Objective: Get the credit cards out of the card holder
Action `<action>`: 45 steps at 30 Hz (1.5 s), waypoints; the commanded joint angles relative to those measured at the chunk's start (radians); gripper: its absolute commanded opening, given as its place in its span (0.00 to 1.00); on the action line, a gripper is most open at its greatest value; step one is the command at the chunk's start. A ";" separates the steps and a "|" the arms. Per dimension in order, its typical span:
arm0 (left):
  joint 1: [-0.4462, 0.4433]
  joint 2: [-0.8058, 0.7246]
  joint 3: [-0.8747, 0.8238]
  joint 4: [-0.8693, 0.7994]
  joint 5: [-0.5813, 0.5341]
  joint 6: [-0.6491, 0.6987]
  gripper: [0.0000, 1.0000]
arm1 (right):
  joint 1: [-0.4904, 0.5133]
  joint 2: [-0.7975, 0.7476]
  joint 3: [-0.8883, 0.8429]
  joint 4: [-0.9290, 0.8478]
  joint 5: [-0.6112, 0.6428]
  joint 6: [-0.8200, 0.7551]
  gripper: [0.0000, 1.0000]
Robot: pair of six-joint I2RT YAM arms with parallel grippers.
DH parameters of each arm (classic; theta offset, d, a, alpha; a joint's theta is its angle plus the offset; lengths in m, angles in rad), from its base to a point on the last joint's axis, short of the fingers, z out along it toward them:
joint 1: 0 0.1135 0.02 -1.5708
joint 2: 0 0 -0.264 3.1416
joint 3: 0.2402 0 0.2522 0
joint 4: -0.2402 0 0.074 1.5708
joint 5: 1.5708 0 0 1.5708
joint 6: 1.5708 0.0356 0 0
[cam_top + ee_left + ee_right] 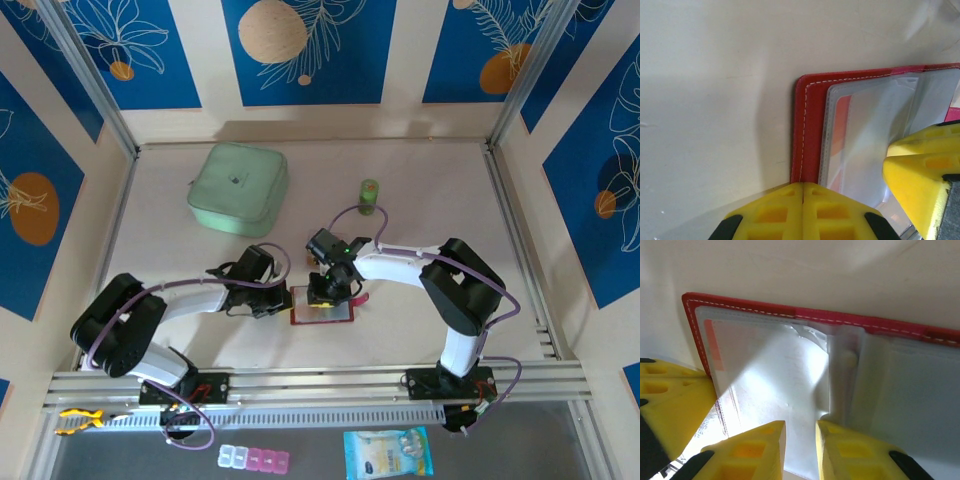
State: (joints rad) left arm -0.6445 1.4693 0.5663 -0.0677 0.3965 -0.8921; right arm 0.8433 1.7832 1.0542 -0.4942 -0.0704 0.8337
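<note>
Slippage threatens: left gripper (pixel 803 195), clenched, pins the red card holder (pixel 807 130) at its tips; right gripper (pixel 800 440), narrowly parted over a clear pocket (pixel 785 375), grip unclear, may pinch plastic instead of the orange card (pixel 712 345) inside.

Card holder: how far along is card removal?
Done: card holder lies open, clear pockets up. In hand: left gripper, shut, sits at its red edge, seemingly pinning it; right gripper, fingers narrowly apart, works at one pocket. Left: an orange card is still inside; no card looks pulled out yet.
</note>
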 commanded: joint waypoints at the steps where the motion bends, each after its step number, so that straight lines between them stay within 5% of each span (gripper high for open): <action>1: -0.003 0.011 0.007 -0.044 0.013 0.005 0.03 | -0.009 -0.021 0.001 -0.058 0.030 -0.020 0.25; 16: -0.004 -0.012 0.066 -0.074 0.024 0.000 0.04 | -0.039 -0.043 -0.062 0.014 -0.018 -0.018 0.23; 36: -0.071 0.056 0.151 -0.030 0.022 -0.063 0.29 | -0.162 -0.101 -0.331 0.359 -0.259 0.000 0.20; 45: -0.081 0.106 0.176 -0.041 0.008 -0.068 0.31 | -0.209 -0.083 -0.402 0.475 -0.346 0.008 0.18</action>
State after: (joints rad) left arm -0.7139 1.5566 0.7158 -0.0937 0.4107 -0.9466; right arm 0.6460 1.6764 0.6930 -0.0063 -0.4080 0.8314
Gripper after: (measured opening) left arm 0.306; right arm 0.186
